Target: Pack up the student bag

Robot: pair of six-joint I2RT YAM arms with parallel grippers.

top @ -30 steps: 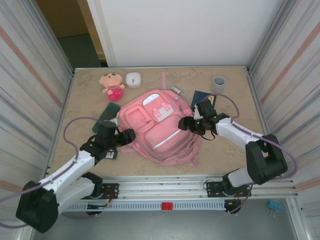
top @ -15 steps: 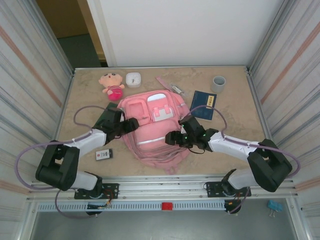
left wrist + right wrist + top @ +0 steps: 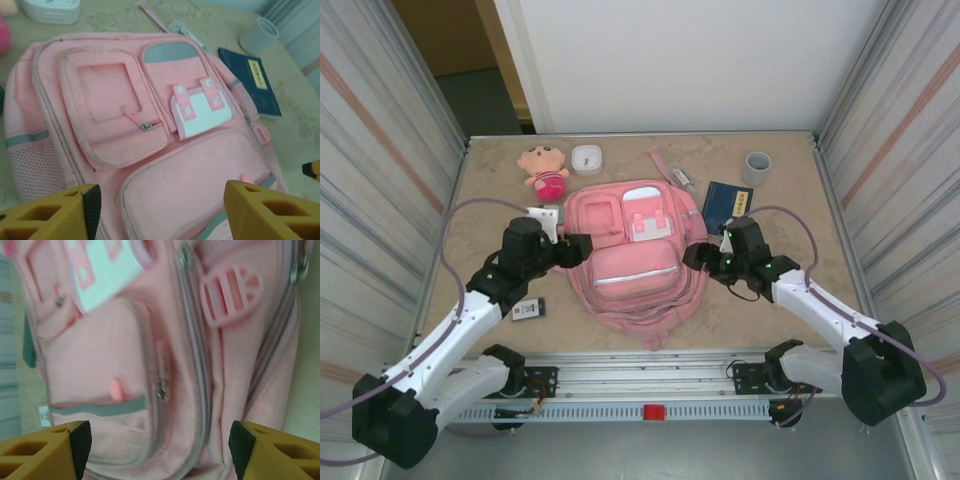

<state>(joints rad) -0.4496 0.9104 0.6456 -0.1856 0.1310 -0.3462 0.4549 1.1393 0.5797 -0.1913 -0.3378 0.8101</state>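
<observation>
While both arms flank it, the student bag point(image 3: 632, 250) lies flat at the centre of the bench point(image 3: 800, 170), front pockets up and its top toward 12 o'clock. The left fingers point(image 3: 47, 215) sit at its 9 o'clock side and the right fingers point(image 3: 45, 450) at its 3 o'clock side. Both pairs are spread wide and hold nothing.

Every zip in sight looks closed, so opening a compartment appears to be the step in hand. One pair would do well to pin the soft fabric while the other pinches a small zip pull point(image 3: 162, 389) squarely and draws it along the track, since a loose bag is likely to bunch and drag.

The likely cargo rings the bag. A plush doll point(image 3: 545, 168) is at 10 o'clock, a white case point(image 3: 586, 158) at 11, and a pink strip point(image 3: 665, 163) just past 12. A blue booklet point(image 3: 727, 205) lies at 2 o'clock just beside the bag, and a grey cup point(image 3: 757, 167) stands beyond it. A small card point(image 3: 528, 309) lies at 8 o'clock under the left arm, which, like its looping cable, could snag it.
</observation>
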